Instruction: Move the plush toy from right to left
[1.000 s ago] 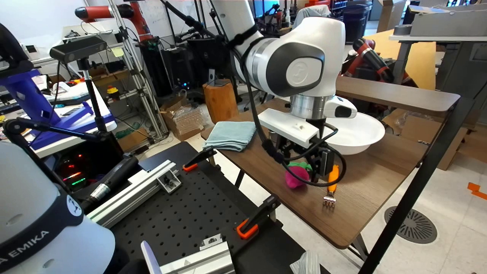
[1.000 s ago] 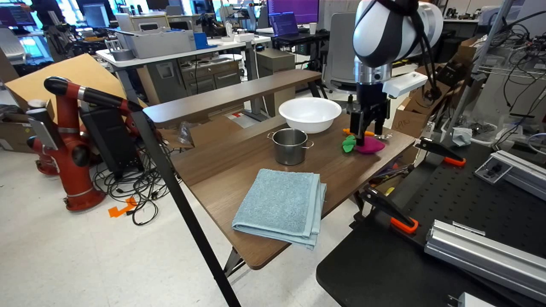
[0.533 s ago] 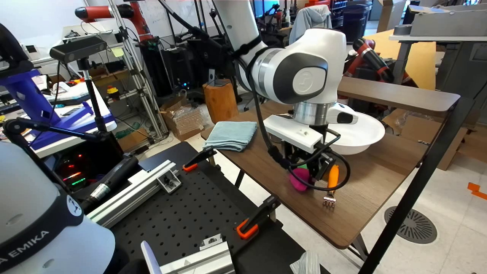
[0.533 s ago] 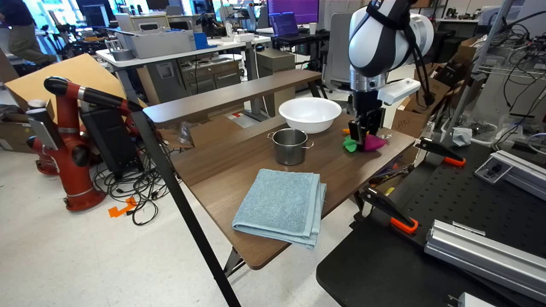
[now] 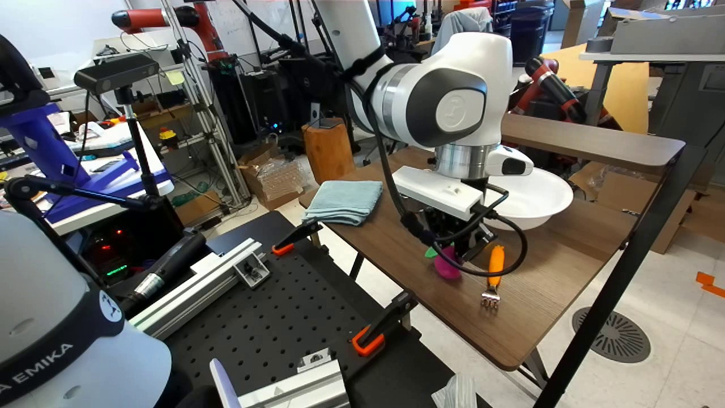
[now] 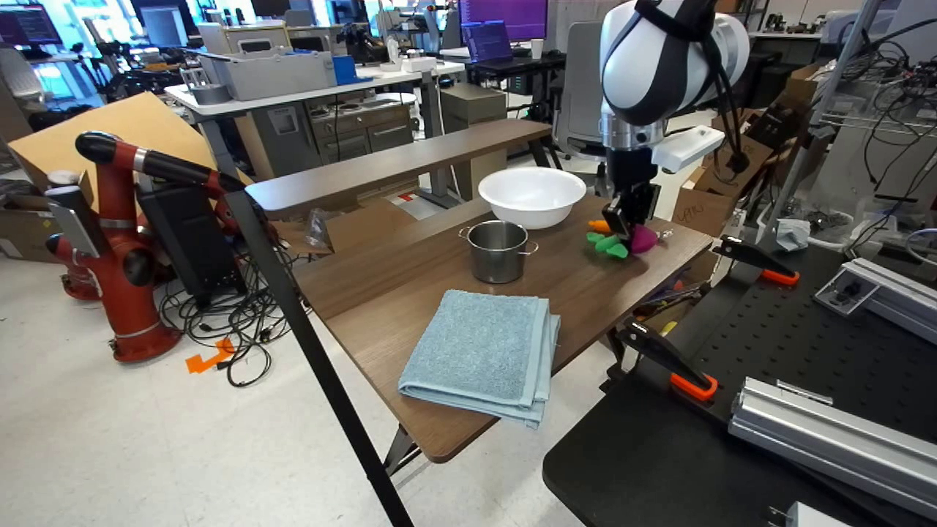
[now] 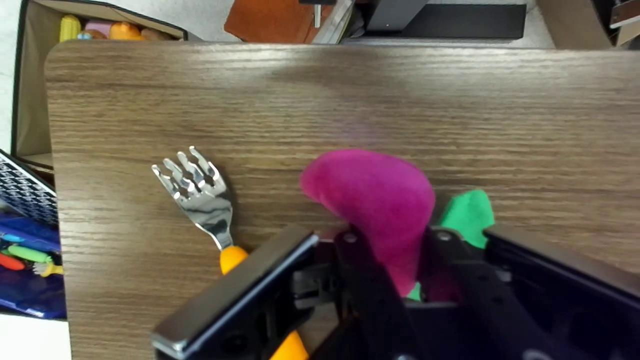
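Beige box (image 7: 34,95) holds coloured objects (image 7: 124,31); hand (image 7: 396,239) grips plush toy (image 7: 375,187)

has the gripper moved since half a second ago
Yes, slightly up: in both exterior views the gripper sits a little higher against the white bowl, which has stayed put.

In an exterior view, right of centre, the gripper (image 6: 628,230) is down touching the plush toy (image 6: 644,239), green poking out left, magenta right! Mid-frame, a metal pot (image 6: 498,252) stands upright on the table (image 6: 402,304), white bowl (image 6: 532,194) just above it in frame, and there's the folded blue towel (image 6: 479,348), lower centre.
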Tool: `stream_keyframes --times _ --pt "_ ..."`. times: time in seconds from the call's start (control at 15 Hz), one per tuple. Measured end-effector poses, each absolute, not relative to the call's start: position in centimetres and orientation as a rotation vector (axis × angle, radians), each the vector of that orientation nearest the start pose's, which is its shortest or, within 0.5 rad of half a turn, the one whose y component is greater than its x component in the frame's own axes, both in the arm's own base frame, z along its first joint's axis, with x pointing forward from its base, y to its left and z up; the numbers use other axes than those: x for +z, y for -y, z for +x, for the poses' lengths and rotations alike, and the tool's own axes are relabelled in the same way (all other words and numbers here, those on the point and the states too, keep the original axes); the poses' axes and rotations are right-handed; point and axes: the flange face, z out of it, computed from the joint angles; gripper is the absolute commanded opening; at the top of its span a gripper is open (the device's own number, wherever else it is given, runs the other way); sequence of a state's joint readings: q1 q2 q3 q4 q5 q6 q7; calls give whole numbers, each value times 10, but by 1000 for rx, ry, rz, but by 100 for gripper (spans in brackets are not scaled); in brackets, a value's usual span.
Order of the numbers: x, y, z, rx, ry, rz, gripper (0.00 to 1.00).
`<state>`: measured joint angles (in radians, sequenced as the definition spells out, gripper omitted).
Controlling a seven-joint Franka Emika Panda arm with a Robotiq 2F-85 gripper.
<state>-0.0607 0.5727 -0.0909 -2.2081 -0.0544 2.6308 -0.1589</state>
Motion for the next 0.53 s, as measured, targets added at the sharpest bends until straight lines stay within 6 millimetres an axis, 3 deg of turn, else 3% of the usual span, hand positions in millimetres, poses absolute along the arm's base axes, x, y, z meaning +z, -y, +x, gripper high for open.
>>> stream_keyframes --times 0.27,0.53 --pt "138 77 503 221 167 -3193 5" --pt "200 66 493 81 181 -3197 5"
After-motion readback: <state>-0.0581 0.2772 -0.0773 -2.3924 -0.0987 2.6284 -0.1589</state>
